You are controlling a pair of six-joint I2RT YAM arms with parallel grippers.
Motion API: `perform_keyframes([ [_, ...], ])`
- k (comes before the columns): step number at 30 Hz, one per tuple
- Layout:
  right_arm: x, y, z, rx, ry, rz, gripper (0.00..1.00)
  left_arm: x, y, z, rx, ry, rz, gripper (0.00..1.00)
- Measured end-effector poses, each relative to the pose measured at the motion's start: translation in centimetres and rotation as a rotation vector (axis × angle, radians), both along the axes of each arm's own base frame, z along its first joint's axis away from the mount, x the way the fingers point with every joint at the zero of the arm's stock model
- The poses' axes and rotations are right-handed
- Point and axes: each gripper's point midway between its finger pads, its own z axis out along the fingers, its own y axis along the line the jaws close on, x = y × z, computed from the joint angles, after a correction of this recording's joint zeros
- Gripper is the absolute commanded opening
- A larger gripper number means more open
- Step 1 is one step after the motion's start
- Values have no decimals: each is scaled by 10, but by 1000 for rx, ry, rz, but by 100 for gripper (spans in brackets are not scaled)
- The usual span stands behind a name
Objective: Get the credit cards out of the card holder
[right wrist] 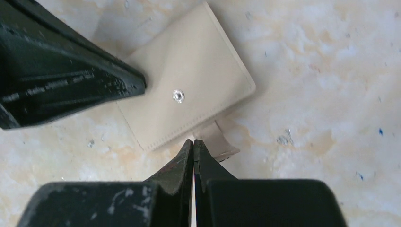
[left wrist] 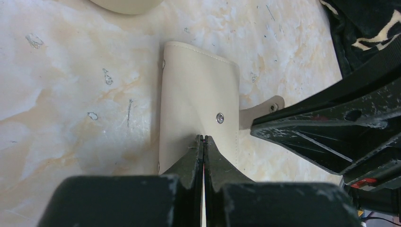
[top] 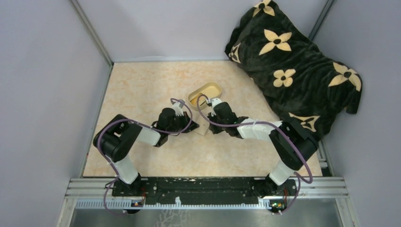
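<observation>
The card holder (left wrist: 198, 90) lies closed on the table, tan outer side up, its small closing tab (left wrist: 267, 111) sticking out to one side. My left gripper (left wrist: 204, 138) is shut, its tips resting on the holder's tan face just below the metal snap (left wrist: 220, 117). My right gripper (right wrist: 194, 141) is also shut, tips at the root of the tab (right wrist: 220, 142), which lies under one finger rather than between the pads. From above, both grippers (top: 193, 126) (top: 211, 126) meet over the holder (top: 202, 129). The credit cards are hidden.
An oval cream-yellow dish (top: 204, 93) stands just behind the holder. A black blanket with cream flowers (top: 293, 66) fills the back right corner. Grey walls close in the table's left, back and right sides.
</observation>
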Motion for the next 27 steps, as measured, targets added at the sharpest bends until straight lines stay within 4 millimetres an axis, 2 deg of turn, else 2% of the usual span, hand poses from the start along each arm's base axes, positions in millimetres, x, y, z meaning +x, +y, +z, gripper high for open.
perform_keyframes([
  [5,-18,-20,-6,-19,18,-26,0,1,0,0,5,-1,-4,0],
  [11,-23,-26,-15,-35,38,-39,0,1,-1,7,2,-4,-6,2],
  [14,-21,-23,-17,-26,36,-42,0,1,2,30,-15,-49,7,3],
  [17,-17,-17,-17,-9,33,-37,0,5,8,66,-29,-138,39,4],
  [19,-15,-14,-17,-2,33,-35,0,10,14,79,-19,-185,69,4],
  [22,-15,-12,-16,8,35,-30,0,17,24,69,45,-192,112,3],
  [27,-17,-10,-16,17,42,-19,0,18,37,12,188,-97,136,3],
])
